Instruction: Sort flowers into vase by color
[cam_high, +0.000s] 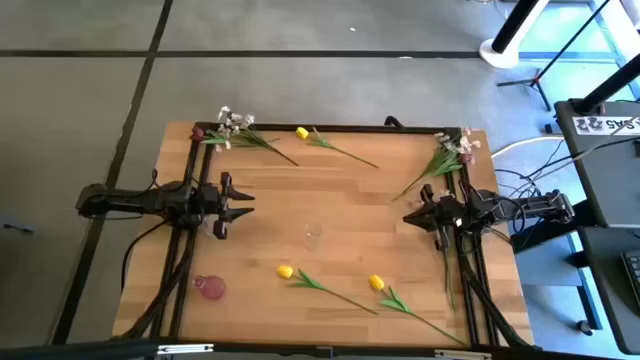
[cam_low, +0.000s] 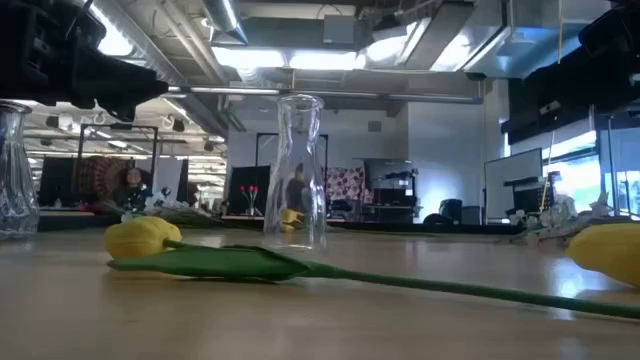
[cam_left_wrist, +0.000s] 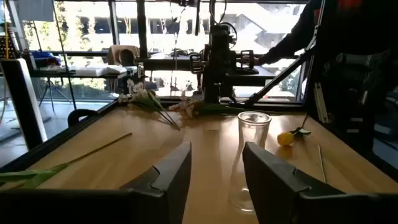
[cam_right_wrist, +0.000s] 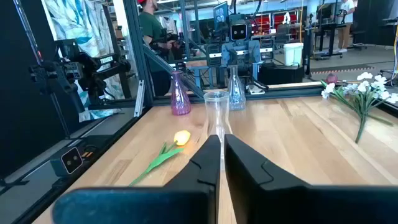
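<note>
1. The wooden table carried all task items. Both arms stood at its opposite sides, level with the middle, and neither touched anything.
2. The left gripper hung at the table's left side with its jaws spread, holding nothing. In the left wrist view its fingers framed the clear vase across a gap.
3. The right gripper hung at the right side, jaws nearly pressed together with only a slit between them, empty.
4. The clear vase stood upright at the table's centre. A pink vase stood near the front-left corner, with another clear, ribbed vase just beside it. All looked like narrow-necked glass, judged fragile and easy to tip.
5. White-pink sprays lay at the back left and back right.
6. Three yellow tulips lay flat: one at the back, two near the front.
7. The flowers were judged light, with thin, springy stems and soft heads. The best hold appeared to be mid-stem, clear of leaves, so the head would not droop or be crushed.
</note>
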